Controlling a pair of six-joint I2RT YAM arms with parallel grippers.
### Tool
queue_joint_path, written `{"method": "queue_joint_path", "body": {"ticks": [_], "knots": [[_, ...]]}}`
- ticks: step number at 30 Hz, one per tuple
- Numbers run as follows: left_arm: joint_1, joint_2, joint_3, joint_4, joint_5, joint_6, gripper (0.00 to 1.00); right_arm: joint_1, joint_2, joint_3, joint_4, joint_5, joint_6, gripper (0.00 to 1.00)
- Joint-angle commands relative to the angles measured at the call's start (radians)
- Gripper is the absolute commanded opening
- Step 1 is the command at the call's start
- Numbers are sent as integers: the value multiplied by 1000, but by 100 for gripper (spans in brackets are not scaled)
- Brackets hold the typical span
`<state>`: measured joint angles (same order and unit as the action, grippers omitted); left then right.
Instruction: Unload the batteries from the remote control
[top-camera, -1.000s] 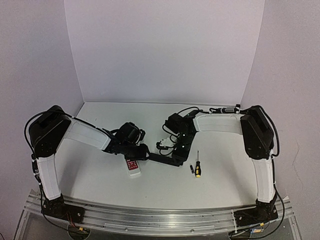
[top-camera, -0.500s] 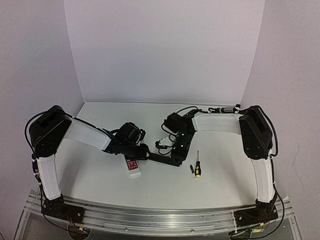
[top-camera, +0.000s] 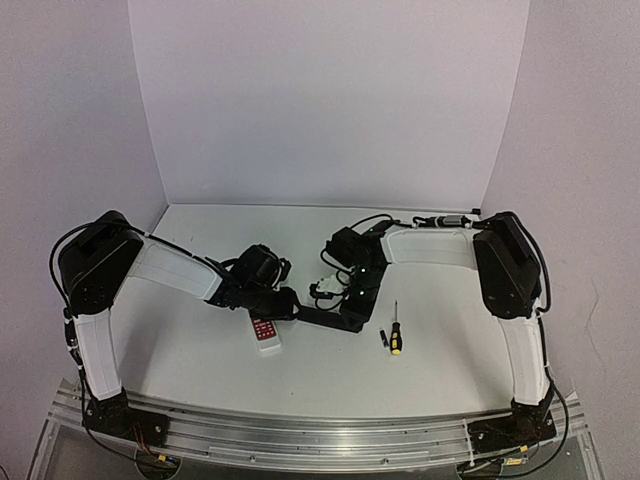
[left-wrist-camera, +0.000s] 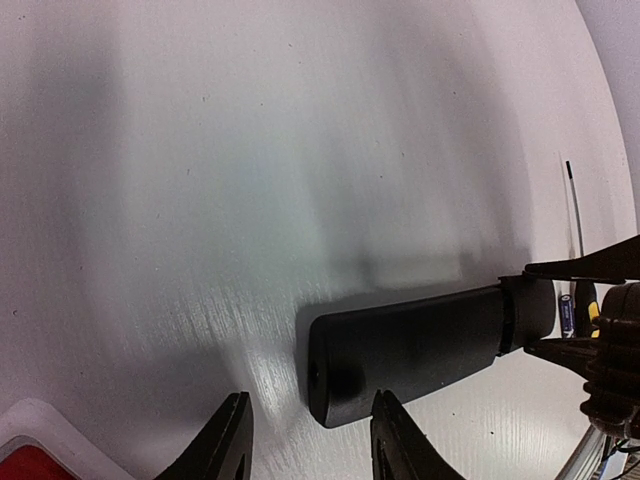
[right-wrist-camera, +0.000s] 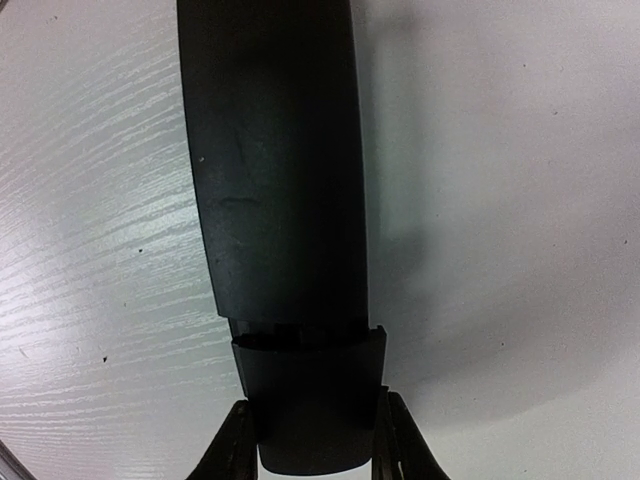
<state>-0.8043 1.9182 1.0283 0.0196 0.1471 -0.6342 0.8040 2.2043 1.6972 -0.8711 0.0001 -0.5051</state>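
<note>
The slim black remote control lies on the table between my two grippers. In the right wrist view the remote runs away from me, and its end cover sits slid a little off the body with a thin gap. My right gripper is shut on that cover end. My left gripper is open at the remote's other end, whose corner lies just ahead of the right finger. One small battery lies on the table; it also shows in the left wrist view.
A white remote with a red button panel lies just near of my left gripper. A yellow-and-black screwdriver lies right of the black remote, beside the battery. A white wall stands behind the table.
My right arm has shifted slightly to the left while holding the remote's end. The left arm and the remote have hardly moved.
</note>
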Motion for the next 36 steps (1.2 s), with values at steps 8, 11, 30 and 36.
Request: {"method": "queue_joint_path", "body": {"ticks": [8,11,30,36], "knots": [[-7,42,15,-50,8,-17,41,7,17,25,-19,-8,9,8],[-7,43,16,-52,6,-19,41,7,15,23,-19,-9,8,11],[-7,56,38,-69,9,-21,42,11,0,25,-18,-8,11,32],[-7,53,43,-80,6,-16,42,12,-1,32,-18,-2,17,40]]}}
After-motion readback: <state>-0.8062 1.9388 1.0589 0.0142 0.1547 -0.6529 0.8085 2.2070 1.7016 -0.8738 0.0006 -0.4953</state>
